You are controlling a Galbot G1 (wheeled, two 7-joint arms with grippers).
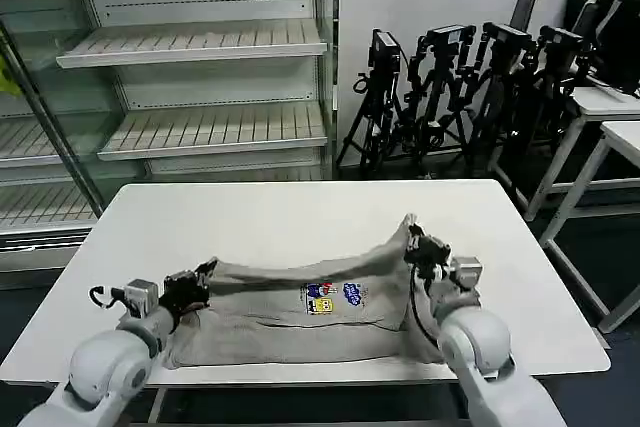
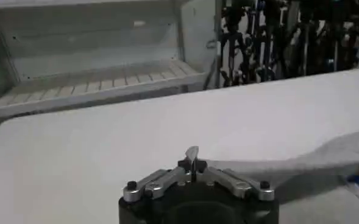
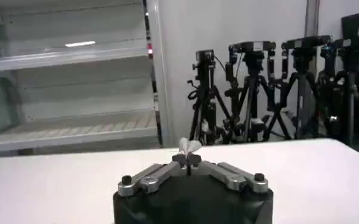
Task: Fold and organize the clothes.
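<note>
The clothes are one light grey T-shirt point(image 1: 300, 317) with a small multicoloured print point(image 1: 333, 297) on the chest, lying across the near half of the white table point(image 1: 280, 212). My left gripper point(image 1: 206, 271) is shut on the shirt's far left edge, and a tip of grey cloth point(image 2: 192, 152) pokes out between its fingers. My right gripper point(image 1: 411, 237) is shut on the far right edge and holds it lifted higher than the left side. A tuft of cloth point(image 3: 188, 146) sticks out of its closed fingers. The fabric sags between the two grippers.
Empty white shelving point(image 1: 200, 47) stands behind the table. A row of black tripods point(image 1: 460, 87) is at the back right, and another white table point(image 1: 615, 117) is at the far right. The far half of my table is bare.
</note>
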